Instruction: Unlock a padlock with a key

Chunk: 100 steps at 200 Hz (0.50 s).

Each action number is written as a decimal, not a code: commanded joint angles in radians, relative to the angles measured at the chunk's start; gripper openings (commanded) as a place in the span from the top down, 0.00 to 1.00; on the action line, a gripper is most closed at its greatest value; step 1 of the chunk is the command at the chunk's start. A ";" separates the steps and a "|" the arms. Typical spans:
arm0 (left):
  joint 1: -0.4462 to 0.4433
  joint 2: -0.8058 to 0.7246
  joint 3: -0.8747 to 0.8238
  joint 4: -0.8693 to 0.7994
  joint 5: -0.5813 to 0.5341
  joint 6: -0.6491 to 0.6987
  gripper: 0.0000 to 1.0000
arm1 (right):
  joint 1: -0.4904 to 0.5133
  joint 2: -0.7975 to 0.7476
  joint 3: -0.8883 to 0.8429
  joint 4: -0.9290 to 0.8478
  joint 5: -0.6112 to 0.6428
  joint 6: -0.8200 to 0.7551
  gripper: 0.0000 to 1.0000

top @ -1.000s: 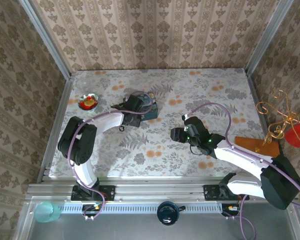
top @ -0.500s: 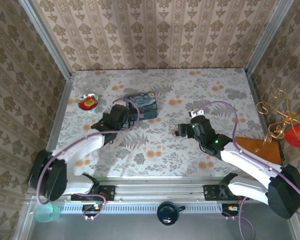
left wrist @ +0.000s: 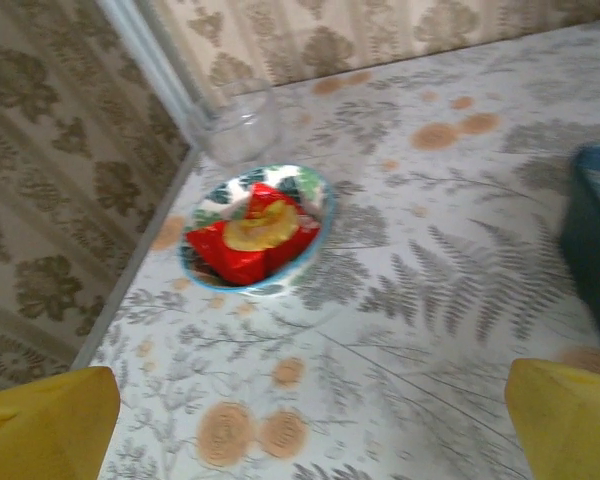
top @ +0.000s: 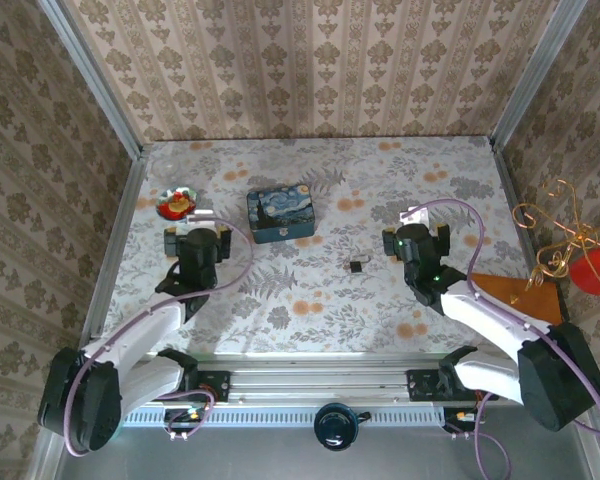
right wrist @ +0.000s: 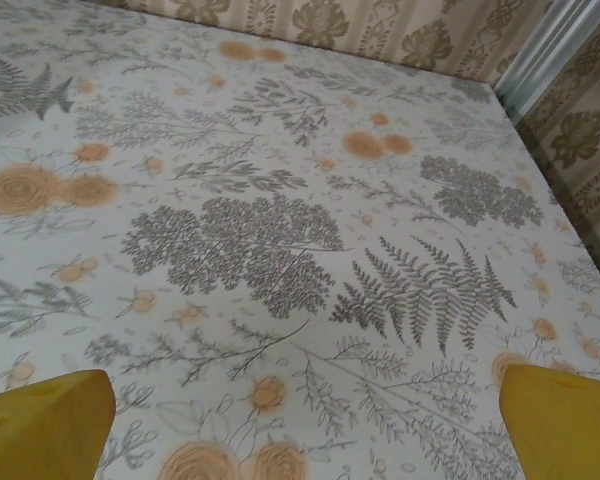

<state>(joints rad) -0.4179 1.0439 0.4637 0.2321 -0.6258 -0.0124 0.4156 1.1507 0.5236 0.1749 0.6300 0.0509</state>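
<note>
The padlock [top: 357, 266] lies on its own on the flower-patterned counter [top: 300, 320], a tiny dark square a little right of the middle. Nothing touches it. Its shackle is too small to make out from above.

The right gripper [top: 418, 232] sits near the padlock, which lies at about 8 o'clock from it. It points toward 12 o'clock, at the far wall. In the right wrist view its jaws stand spread wide. The yellow fingertips [right wrist: 40, 420] sit in the two lower corners with bare counter between them and nothing pinched.

The left gripper [top: 197, 236] is well apart from the padlock, over on the left side of the counter, and also points toward 12 o'clock. In the left wrist view its jaws are spread just as wide. The yellow fingertips [left wrist: 40, 425] sit low at either edge and hold nothing.

A small bowl [top: 177, 204] with red and yellow contents sits at about 11 o'clock from the left gripper. In the left wrist view a clear glass [left wrist: 242, 125] stands just beyond the bowl, by the wall's metal rail.

The blue painted tin [top: 280, 213] rests at about 2 o'clock from the left gripper and 10 o'clock from the padlock, apart from both. Its dark side shows at the right edge of the left wrist view.
</note>
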 commanded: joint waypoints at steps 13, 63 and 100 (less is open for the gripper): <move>0.104 0.081 -0.032 0.135 0.024 0.034 0.00 | -0.061 0.080 -0.053 0.197 -0.007 -0.034 0.01; 0.181 0.253 -0.166 0.581 0.188 0.127 0.00 | -0.104 0.219 -0.067 0.403 -0.047 -0.127 0.00; 0.257 0.369 -0.126 0.669 0.334 0.147 0.00 | -0.145 0.264 -0.093 0.537 -0.184 -0.199 0.00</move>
<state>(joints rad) -0.2077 1.3575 0.3046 0.7177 -0.4206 0.0944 0.2996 1.3914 0.4576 0.5579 0.5526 -0.0772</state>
